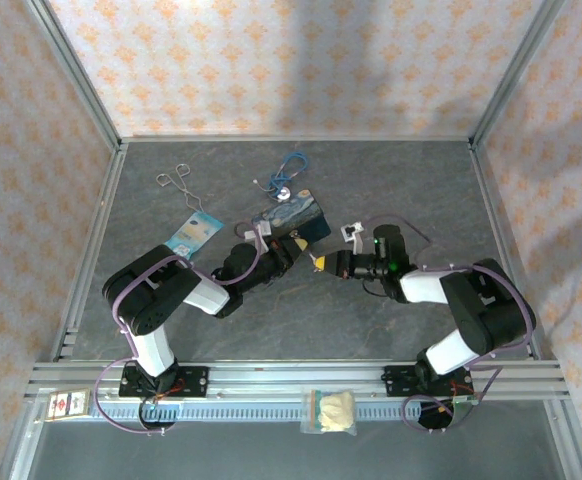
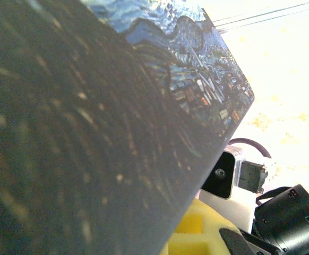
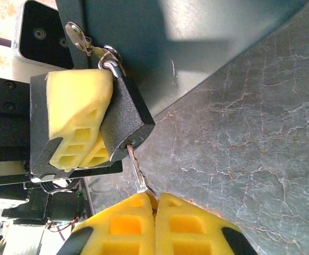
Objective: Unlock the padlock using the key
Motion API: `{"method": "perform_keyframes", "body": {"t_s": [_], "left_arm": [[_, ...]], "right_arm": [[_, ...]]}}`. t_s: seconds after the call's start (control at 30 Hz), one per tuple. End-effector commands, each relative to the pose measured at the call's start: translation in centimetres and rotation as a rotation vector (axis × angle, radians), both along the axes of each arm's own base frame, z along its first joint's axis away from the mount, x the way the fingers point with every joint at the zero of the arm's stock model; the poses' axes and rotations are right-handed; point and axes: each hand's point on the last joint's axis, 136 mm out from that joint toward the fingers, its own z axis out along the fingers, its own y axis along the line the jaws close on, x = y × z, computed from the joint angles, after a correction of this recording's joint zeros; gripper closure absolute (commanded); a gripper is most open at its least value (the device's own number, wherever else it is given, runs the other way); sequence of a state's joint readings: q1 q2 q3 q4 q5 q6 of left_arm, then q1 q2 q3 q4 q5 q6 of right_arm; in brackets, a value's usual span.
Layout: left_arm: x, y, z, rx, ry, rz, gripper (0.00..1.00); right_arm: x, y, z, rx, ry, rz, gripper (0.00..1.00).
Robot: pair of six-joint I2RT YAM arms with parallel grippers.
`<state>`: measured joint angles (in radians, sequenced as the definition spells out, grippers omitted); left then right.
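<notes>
Padlock (image 3: 127,119): small, rigid metal, body pinched in left pincer (image 3: 102,133). Key (image 3: 135,167): thin, likely slippery, shaft in keyhole; right pincer (image 3: 154,204) pinches its head.

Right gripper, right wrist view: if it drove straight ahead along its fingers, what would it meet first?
The padlock. The right gripper is shut on the key, whose shaft sits in the keyhole, so its fingertips would likely meet the lock's keyhole face first. The left gripper's pad sits right beside it.
</notes>
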<state>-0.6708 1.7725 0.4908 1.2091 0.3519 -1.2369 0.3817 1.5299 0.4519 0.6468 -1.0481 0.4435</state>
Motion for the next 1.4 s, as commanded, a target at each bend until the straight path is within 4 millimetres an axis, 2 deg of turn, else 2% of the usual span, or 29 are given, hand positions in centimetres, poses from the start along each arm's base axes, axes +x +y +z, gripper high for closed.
{"method": "perform_keyframes", "body": {"t_s": [0.0, 0.4, 0.73, 0.9, 1.1, 1.2, 1.37], "left_arm": [[-3.0, -2.5, 2.1, -0.047, -0.057, -0.170, 1.00], [-4.2, -3.4, 3.0, -0.084, -0.099, -0.273, 1.00], [-4.0, -2.8, 2.0, -0.001, -0.095, -0.262, 1.00], [-3.7, -2.6, 2.0, 0.017, -0.099, -0.242, 1.00], [-2.3, -1.9, 2.4, 0.012, -0.097, -0.146, 1.00], [-1.7, -1.7, 2.6, 0.005, -0.098, -0.109, 1.00], [-1.6, -1.9, 2.6, -0.012, -0.090, -0.096, 1.00]], "right_arm": [[2.1, 0.6, 2.6, 0.016, -0.136, 0.012, 1.00], [3.9, 0.9, 2.8, -0.004, -0.159, 0.020, 1.00], [4.6, -0.4, 3.1, 0.011, -0.146, -0.006, 1.00], [4.1, -0.1, 3.2, 0.039, -0.103, 0.014, 1.00], [1.5, 0.0, 2.7, 0.085, -0.036, -0.028, 1.00], [1.3, -0.3, 3.3, 0.112, -0.031, -0.077, 1.00], [2.1, -0.2, 5.0, 0.168, -0.031, -0.154, 1.00]]}}
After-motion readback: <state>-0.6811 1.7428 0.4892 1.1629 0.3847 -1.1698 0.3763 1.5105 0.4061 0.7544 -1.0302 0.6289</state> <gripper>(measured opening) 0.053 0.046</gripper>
